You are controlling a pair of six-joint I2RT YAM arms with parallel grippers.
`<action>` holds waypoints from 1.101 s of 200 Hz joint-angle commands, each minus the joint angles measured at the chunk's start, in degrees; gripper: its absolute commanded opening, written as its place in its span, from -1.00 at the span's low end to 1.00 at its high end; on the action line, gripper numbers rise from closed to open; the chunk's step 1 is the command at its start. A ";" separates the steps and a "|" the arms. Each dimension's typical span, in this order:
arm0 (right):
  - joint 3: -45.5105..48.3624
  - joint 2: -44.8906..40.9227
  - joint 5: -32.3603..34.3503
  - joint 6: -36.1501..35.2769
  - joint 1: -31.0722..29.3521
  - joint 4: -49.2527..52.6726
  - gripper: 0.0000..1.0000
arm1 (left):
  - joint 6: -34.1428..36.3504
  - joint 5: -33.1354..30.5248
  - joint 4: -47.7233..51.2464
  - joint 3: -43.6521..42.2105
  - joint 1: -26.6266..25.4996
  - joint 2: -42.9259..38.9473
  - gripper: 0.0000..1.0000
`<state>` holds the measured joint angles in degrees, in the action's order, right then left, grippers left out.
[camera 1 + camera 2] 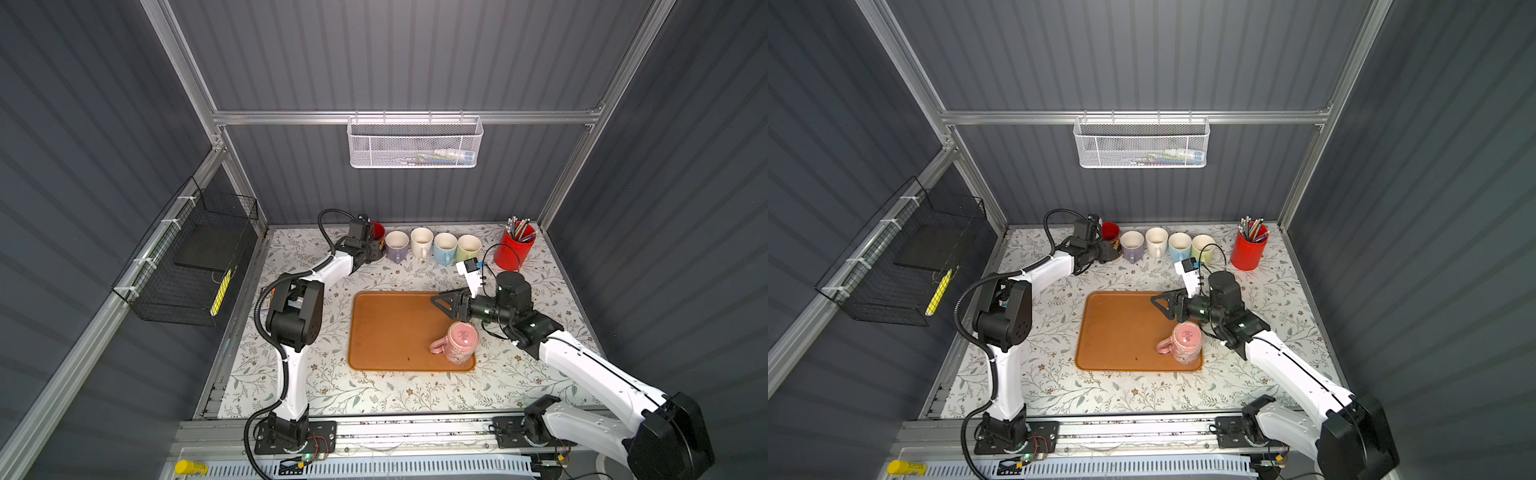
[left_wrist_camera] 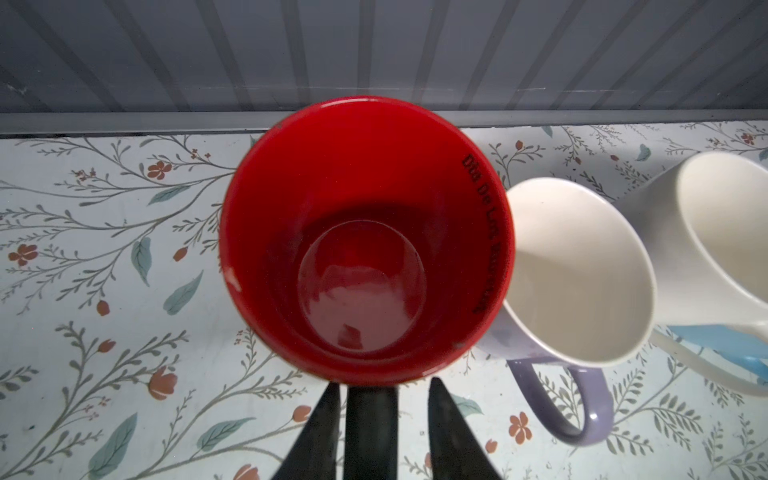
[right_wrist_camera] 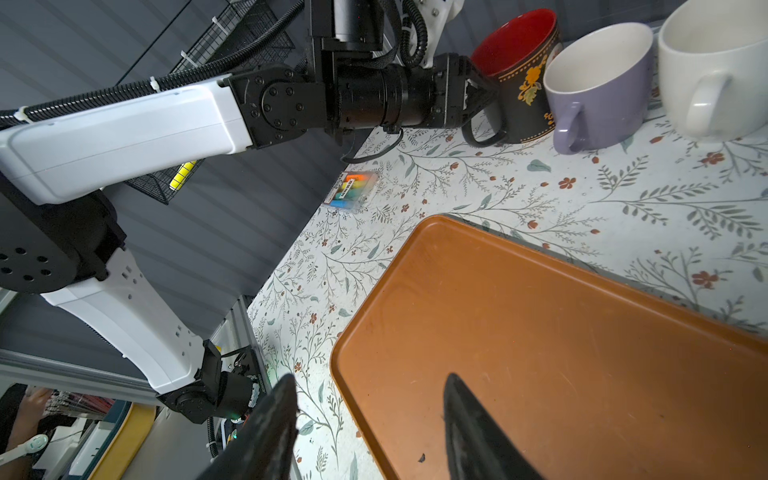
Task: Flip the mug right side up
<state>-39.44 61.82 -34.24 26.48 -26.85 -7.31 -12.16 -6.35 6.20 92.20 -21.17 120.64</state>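
With the left gripper (image 2: 382, 388) parted around the handle (image 2: 370, 419) of the upright dark mug (image 2: 365, 187) to free it, I hold the right gripper (image 1: 441, 306) open and empty near the inverted pink mug (image 1: 461, 340) for pickup.

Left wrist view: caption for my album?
Left end effector at handle of upright red-lined mug, lavender mug alongside.

red pencil cup (image 1: 513, 251): back-right corner | white mesh basket (image 1: 414, 145): rear rail | black wire basket (image 1: 178, 291): side wall

Black "Dia De Los…" inside red mug (image 2: 365, 187) rim (rest blurred)
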 commanded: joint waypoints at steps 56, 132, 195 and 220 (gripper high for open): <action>-2.91 -2.80 4.23 -1.26 0.14 9.21 0.14 | 1.18 0.07 -1.61 -1.32 0.34 -7.73 0.04; -4.77 -7.41 13.18 1.07 0.22 23.76 0.19 | -2.31 -0.11 -1.19 -10.66 0.34 -20.73 0.41; -2.83 -13.88 22.06 5.35 0.18 37.52 0.28 | -5.10 -4.67 0.48 -22.71 -4.38 -31.49 0.75; -1.79 -16.73 23.38 7.11 0.17 40.88 0.31 | -6.50 -7.85 0.19 -26.87 -8.53 -34.81 0.84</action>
<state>-42.41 47.46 -13.91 31.09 -26.81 27.31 -16.80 -10.33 5.69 68.64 -26.00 89.49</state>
